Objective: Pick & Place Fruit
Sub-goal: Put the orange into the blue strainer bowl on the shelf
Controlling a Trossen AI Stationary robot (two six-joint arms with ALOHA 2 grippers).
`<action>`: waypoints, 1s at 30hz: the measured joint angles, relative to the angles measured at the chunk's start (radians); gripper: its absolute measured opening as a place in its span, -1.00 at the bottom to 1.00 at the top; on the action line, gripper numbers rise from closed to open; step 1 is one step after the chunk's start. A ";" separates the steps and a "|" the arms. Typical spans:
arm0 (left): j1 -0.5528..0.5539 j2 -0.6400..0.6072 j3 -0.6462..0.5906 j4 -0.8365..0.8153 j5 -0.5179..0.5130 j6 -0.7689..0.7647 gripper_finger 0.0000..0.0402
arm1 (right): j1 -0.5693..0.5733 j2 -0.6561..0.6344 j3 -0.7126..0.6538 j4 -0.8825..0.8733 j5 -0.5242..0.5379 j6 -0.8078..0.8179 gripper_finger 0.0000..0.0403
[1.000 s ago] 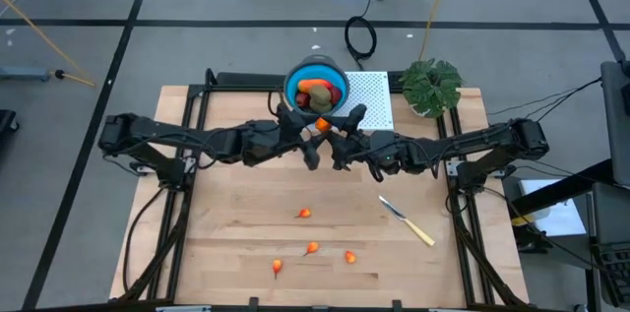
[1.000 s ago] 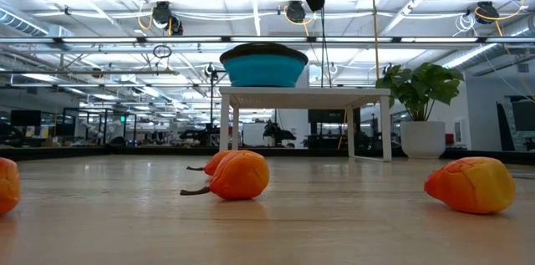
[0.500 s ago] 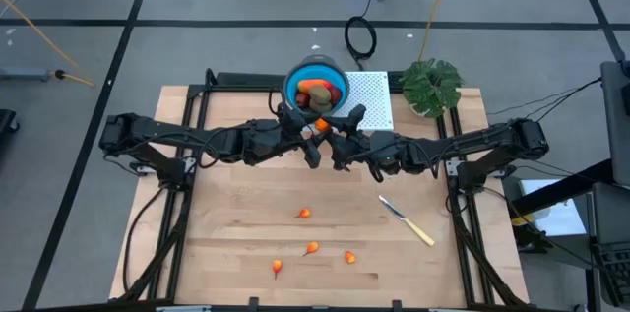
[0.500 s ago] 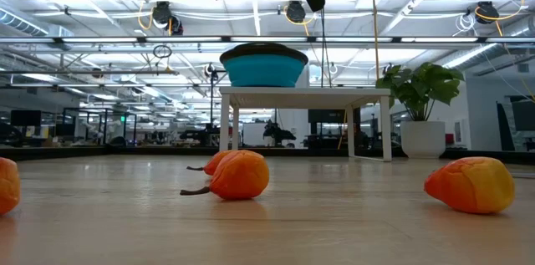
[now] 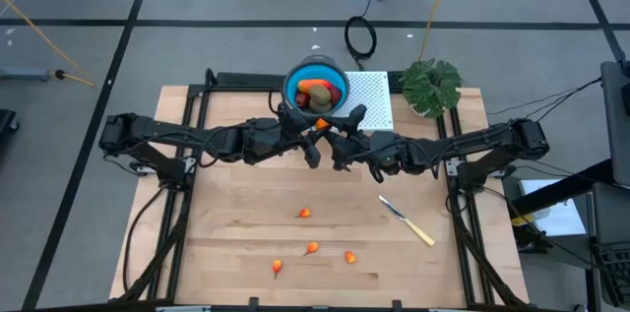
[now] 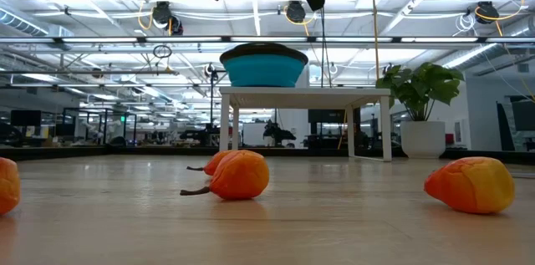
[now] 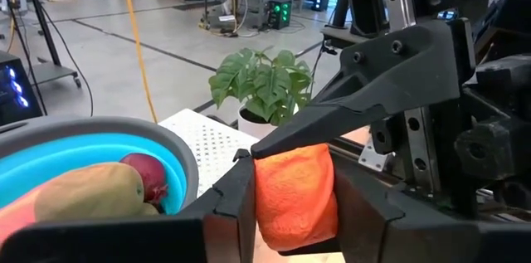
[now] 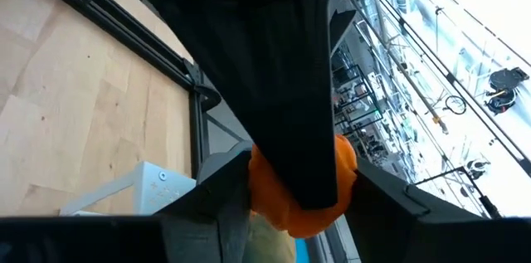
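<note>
**Both arms meeting mid-bench over one little orange fruit**

Top-down shot first. The wooden bench (image 5: 236, 243) takes up most of the middle of the frame. The left arm (image 5: 197, 140) comes in from the left edge and the right arm (image 5: 463, 145) from the right, and they meet just above centre.

At top centre is the blue bowl (image 5: 336, 78), sitting on a white perforated stand (image 5: 372, 95). A potted plant (image 5: 431, 86) is just right of that. There's fruit in the bowl already. The left wrist cam shows a green-brown fruit (image 7: 83, 192) with a dark red ball (image 7: 145, 176) tucked against it.

The knife (image 5: 407, 220) lies at an angle on the right half of the bench, well apart from everything else.

Now the tools. The left tool (image 5: 316, 127) and right tool (image 5: 333, 131) are nose to nose just below the bowl, with the orange piece (image 5: 322, 125) between them, up off the bench. From the left wrist cam, the left tool (image 7: 290, 205) has both fingers pressed onto the orange piece (image 7: 294, 197). A finger of the other arm sits right on top of it. From the right wrist cam, the right tool (image 8: 294, 188) is clamped on the same orange piece (image 8: 282, 209) too. So both are gripping it.

Four loose orange bits are on the lower middle of the bench: one (image 5: 304, 214), another (image 5: 312, 247), another (image 5: 349, 257), and the lowest (image 5: 277, 267).
</note>
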 joint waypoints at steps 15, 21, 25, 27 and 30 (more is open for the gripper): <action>0.012 0.000 -0.002 -0.005 -0.045 0.016 -0.44 | 0.010 0.002 0.000 -0.140 0.110 0.086 0.24; 0.045 0.000 -0.002 -0.012 -0.080 0.065 -0.44 | 0.017 -0.024 0.000 -0.248 0.207 0.139 0.25; 0.087 0.000 -0.002 -0.016 -0.080 0.070 -0.44 | 0.014 -0.068 0.000 -0.389 0.177 0.274 0.16; 0.113 0.000 -0.002 -0.016 -0.060 0.063 -0.44 | 0.010 -0.098 0.000 -0.467 0.149 0.343 0.08; 0.154 0.000 -0.002 -0.029 -0.003 0.061 -0.44 | -0.006 -0.143 0.000 -0.543 0.059 0.446 -0.06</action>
